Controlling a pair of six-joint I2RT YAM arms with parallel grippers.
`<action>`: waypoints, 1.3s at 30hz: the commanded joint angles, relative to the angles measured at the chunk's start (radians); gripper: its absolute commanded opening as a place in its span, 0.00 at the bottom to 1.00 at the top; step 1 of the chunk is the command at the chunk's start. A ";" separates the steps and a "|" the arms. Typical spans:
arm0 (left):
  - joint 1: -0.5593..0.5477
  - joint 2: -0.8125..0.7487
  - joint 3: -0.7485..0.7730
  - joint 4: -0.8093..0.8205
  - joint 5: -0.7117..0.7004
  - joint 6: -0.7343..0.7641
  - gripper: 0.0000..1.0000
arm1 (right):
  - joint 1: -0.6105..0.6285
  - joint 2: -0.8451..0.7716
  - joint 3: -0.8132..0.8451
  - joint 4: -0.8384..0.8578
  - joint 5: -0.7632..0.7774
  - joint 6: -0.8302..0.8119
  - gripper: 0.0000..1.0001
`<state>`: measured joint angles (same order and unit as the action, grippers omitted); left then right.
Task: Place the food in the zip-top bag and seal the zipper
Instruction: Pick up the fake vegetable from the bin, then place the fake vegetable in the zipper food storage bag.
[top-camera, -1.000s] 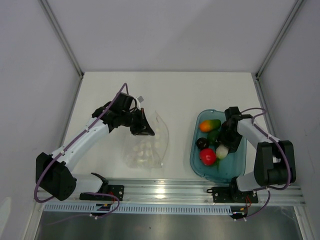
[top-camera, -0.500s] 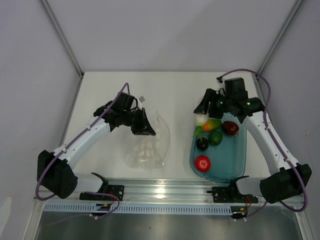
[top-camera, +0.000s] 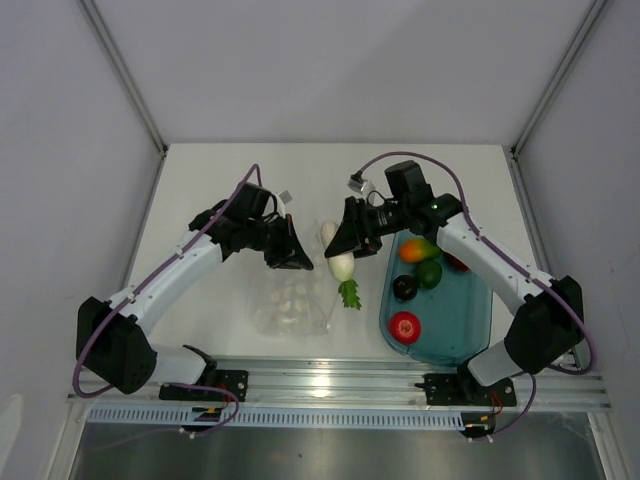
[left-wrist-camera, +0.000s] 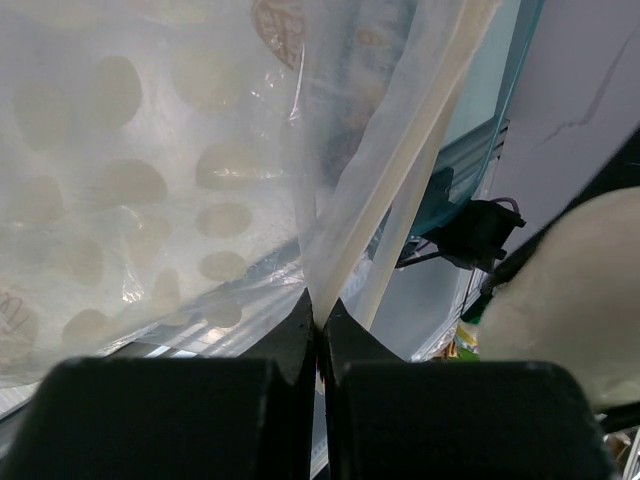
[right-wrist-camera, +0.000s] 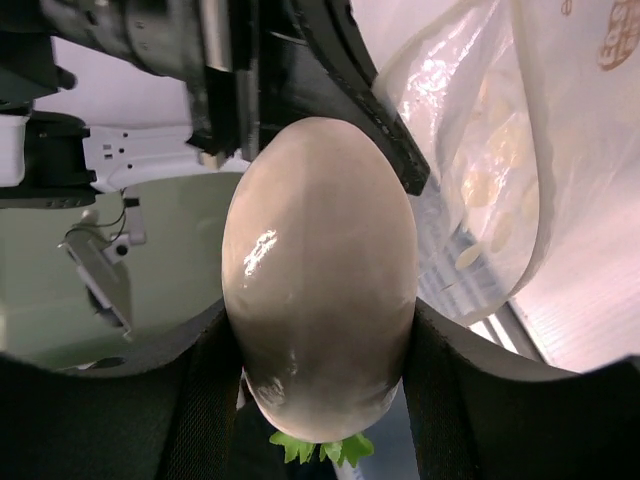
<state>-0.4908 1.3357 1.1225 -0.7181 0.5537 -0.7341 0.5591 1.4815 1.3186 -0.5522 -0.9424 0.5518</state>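
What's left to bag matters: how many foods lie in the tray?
5: orange-yellow piece farthest, green piece beside it, red piece half hidden by right arm, dark purple piece central, tomato nearest.

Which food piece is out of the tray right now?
The white radish: the right gripper holds it beside the bag. The tomato and the rest lie in the tray.

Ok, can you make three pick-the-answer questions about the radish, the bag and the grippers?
1. Where is the radish? A held by the right gripper, between bag and tray; B in the tray; C inside the bag.
2. Its leafy top is: A purple; B green; C orange.
3. The left gripper is: A wide open; B out of view; C shut on the bag's edge.
Answers: A, fingers clamp its white body; B, green leaves at its end; C, closed jaws pinch the plastic.
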 joint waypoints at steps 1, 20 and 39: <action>-0.011 -0.018 0.030 0.028 0.014 -0.016 0.01 | 0.016 0.069 0.007 -0.009 -0.165 0.019 0.00; -0.028 -0.050 0.030 0.012 0.000 -0.014 0.01 | 0.050 0.283 0.250 -0.359 0.154 -0.004 0.00; -0.051 -0.056 -0.003 0.128 0.129 -0.105 0.01 | 0.156 0.275 0.294 -0.253 0.534 -0.093 0.08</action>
<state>-0.5316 1.3144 1.1210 -0.6601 0.6117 -0.7998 0.6842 1.7897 1.6257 -0.8574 -0.5045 0.5144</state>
